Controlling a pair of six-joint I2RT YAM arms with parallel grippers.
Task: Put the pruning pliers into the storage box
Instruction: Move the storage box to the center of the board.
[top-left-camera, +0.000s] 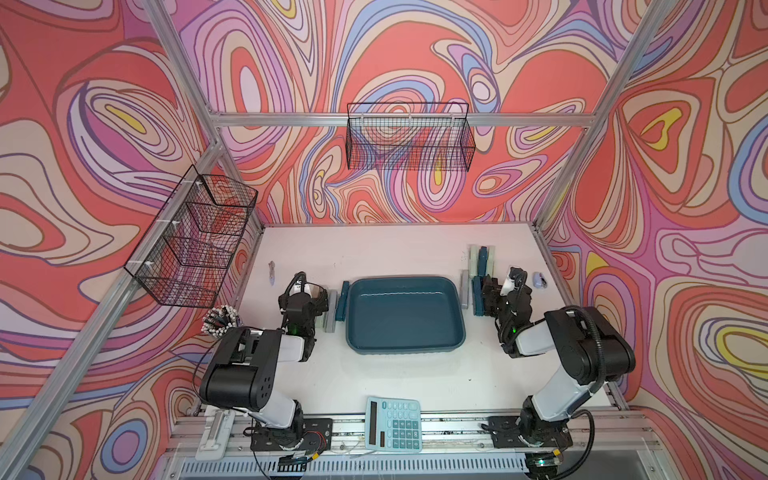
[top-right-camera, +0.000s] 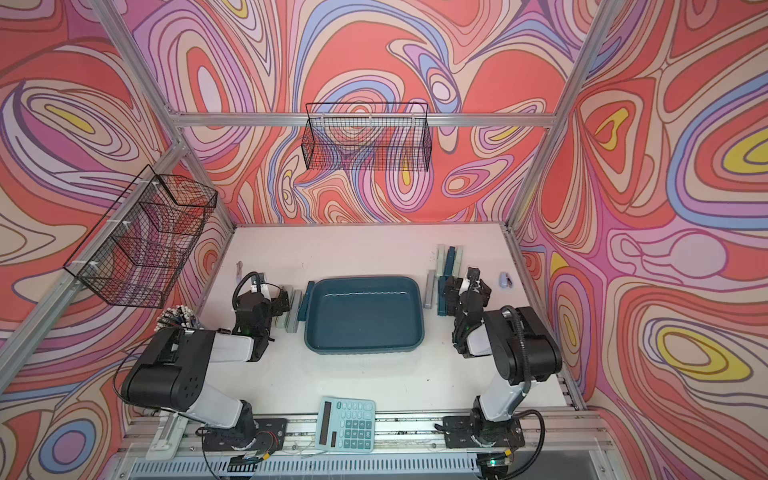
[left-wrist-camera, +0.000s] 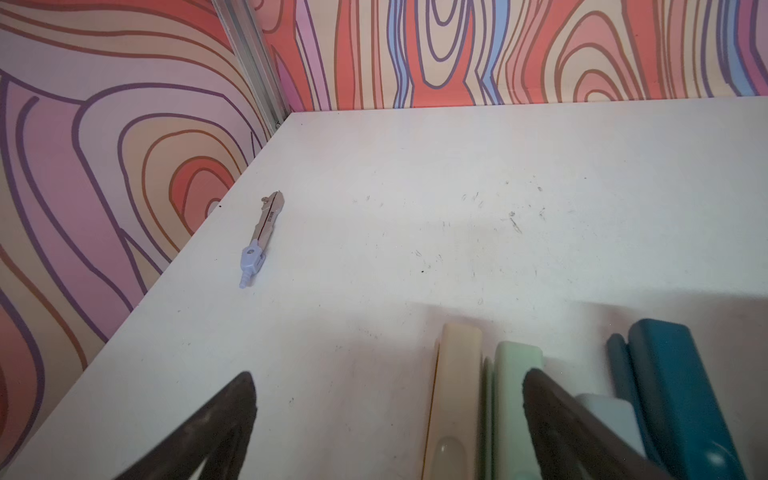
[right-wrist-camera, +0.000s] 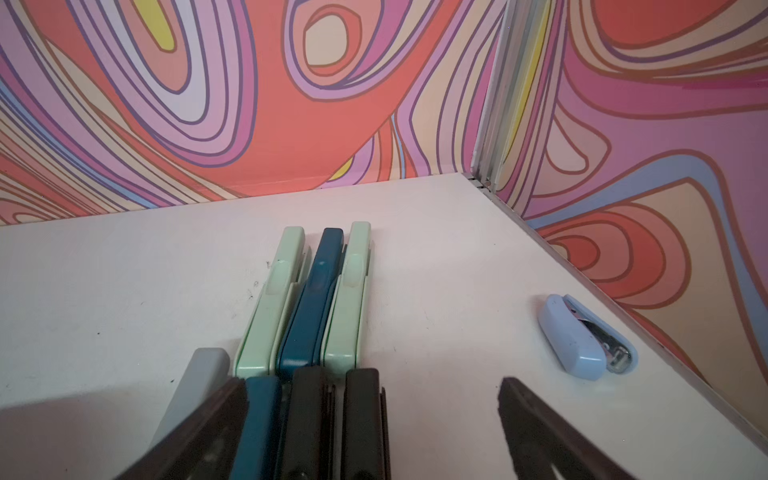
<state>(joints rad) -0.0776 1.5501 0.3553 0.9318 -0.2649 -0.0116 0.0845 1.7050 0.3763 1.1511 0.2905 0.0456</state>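
Observation:
The storage box (top-left-camera: 405, 320), a dark teal tray, sits mid-table with nothing in it. Pruning pliers lie in rows on both sides of it. My left gripper (left-wrist-camera: 388, 399) hangs open over the left row (top-left-camera: 332, 311); a beige tool (left-wrist-camera: 457, 395) and a pale green one (left-wrist-camera: 513, 390) lie between its fingers, while grey (left-wrist-camera: 606, 415) and teal (left-wrist-camera: 673, 386) ones lie outside. My right gripper (right-wrist-camera: 370, 395) is open over the right row (top-left-camera: 478, 299), spanning a teal tool (right-wrist-camera: 262, 415) and two black ones (right-wrist-camera: 309, 415). Three more pliers (right-wrist-camera: 316, 299) lie farther back.
A lilac stapler (right-wrist-camera: 582, 336) lies near the right wall. A small lilac-headed metal tool (left-wrist-camera: 262, 237) lies by the left wall. A calculator (top-left-camera: 393, 424) sits at the front edge, a pen cup (top-left-camera: 220, 320) at the left. Wire baskets (top-left-camera: 409, 137) hang on the walls.

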